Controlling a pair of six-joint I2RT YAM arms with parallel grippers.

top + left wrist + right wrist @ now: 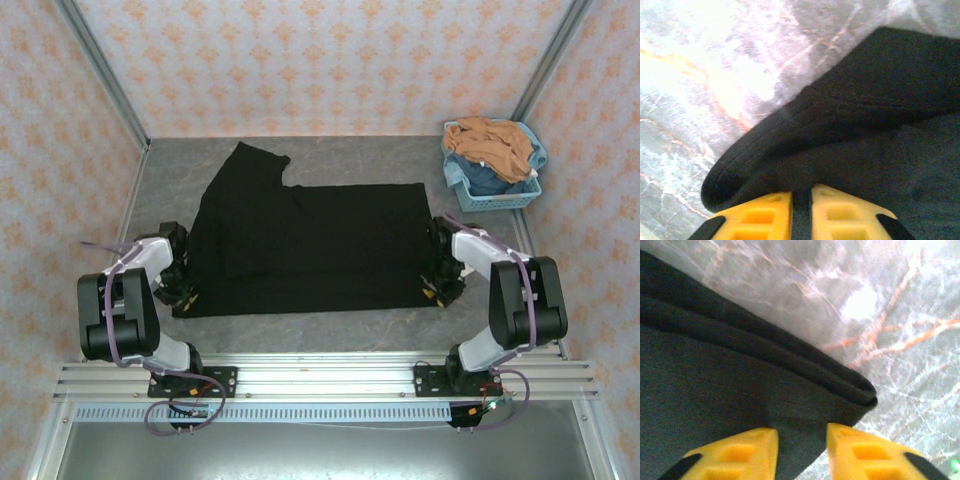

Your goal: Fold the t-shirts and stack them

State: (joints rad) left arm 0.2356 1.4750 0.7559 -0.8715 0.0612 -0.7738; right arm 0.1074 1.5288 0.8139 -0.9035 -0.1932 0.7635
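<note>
Top external shows the t-shirt seemingly folded once on the bench, left hand pinching its corner, right hand parted, further folds and stacking left.

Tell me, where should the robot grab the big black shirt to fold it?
Probably by its two near corners, coming in low from the robot's side. The t-shirt lies flat on the table, so only its edges offer something to pinch. The left gripper pinches the left corner; the right gripper straddles the right corner, jaws apart.
</note>
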